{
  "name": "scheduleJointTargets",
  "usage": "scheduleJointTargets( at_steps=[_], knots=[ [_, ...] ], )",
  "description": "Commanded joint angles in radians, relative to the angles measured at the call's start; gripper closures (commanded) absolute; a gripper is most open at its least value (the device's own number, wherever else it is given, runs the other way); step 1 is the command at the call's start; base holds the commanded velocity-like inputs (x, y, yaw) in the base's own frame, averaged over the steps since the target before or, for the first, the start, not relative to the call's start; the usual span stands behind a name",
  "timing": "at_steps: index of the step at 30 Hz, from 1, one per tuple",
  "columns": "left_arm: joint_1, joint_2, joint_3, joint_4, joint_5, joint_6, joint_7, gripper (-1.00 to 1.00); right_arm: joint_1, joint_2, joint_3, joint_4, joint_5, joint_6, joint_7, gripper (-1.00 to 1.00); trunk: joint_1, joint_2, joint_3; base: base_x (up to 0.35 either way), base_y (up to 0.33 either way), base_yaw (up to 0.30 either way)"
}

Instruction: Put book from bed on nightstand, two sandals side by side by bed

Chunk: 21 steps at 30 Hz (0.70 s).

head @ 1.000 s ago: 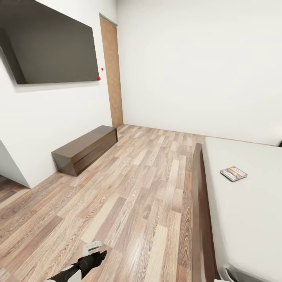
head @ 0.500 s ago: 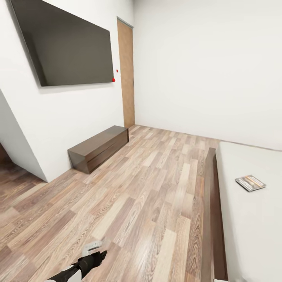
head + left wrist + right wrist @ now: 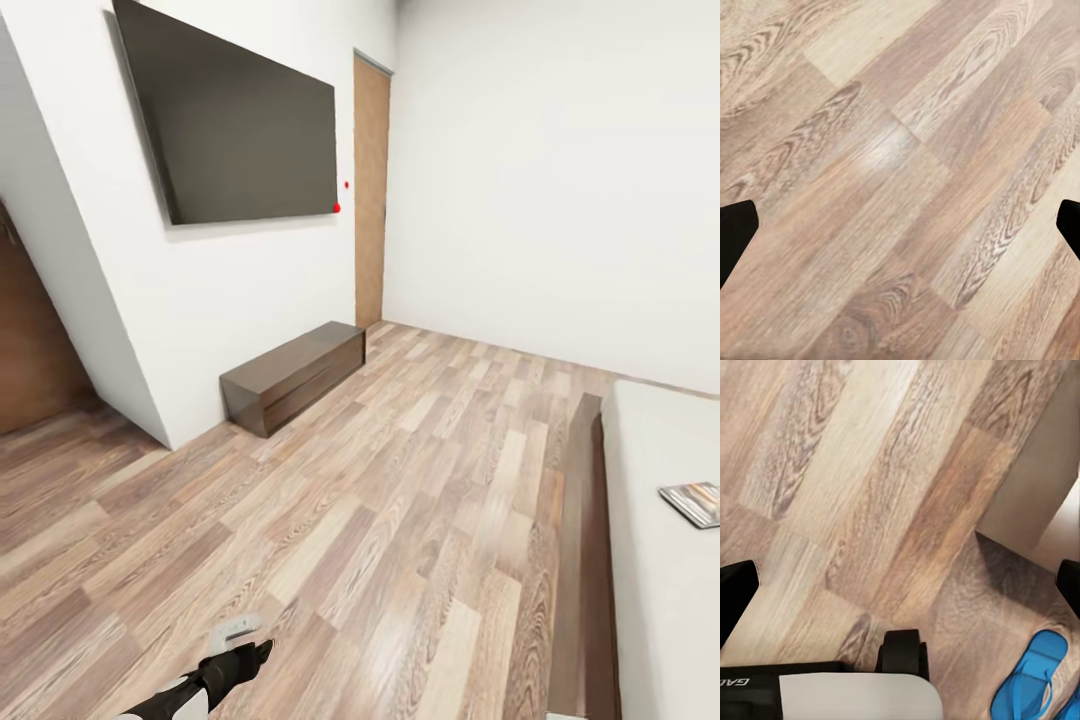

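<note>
The book [image 3: 694,503] lies flat on the light-grey mattress of the bed [image 3: 660,600] at the right edge of the head view; the bed's dark wooden frame [image 3: 583,560] runs along the floor. In the right wrist view a bright blue sandal [image 3: 1027,682] lies on the plank floor, and the edge of a second one [image 3: 1072,707] shows beside it. My right gripper [image 3: 900,585] is open above the floor, a little short of the sandals. My left gripper [image 3: 900,225] is open over bare planks and shows low in the head view [image 3: 258,652]. The nightstand is out of view.
A long low dark cabinet [image 3: 295,375] stands against the left wall under a wall-mounted TV [image 3: 245,135]. A wooden door [image 3: 371,190] is in the far corner. Part of my base [image 3: 855,694] shows close to the sandals. Wood-plank floor [image 3: 400,500] stretches between cabinet and bed.
The head camera has turned left, so the TV, cabinet and door have slid right in the picture and the book sits near the right edge. The left arm looks unmoved.
</note>
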Motion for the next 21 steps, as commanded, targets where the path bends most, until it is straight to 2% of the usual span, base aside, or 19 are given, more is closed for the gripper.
scheduleJointTargets(
  at_steps=[1, 10, 21],
  knots=[
    [-0.001, 0.0, -0.008, 0.002, 0.01, -0.003, -0.004, -1.0, -0.001, 0.0, 0.008, 0.002, -0.011, 0.0, 0.005, -1.0, -0.004, 0.007, 0.002, 0.0, 0.0, 0.267],
    [-0.001, 0.0, -0.008, 0.002, 0.01, -0.003, -0.004, -1.0, -0.001, 0.0, 0.008, 0.002, -0.01, 0.0, 0.005, -1.0, -0.039, 0.07, 0.031, 0.0, 0.0, 0.251],
    [-0.001, 0.0, -0.008, 0.002, 0.01, -0.003, -0.004, -1.0, -0.001, 0.0, 0.008, 0.001, -0.011, 0.0, 0.005, -1.0, -0.081, 0.147, 0.065, 0.0, 0.0, 0.032]
  ],
)
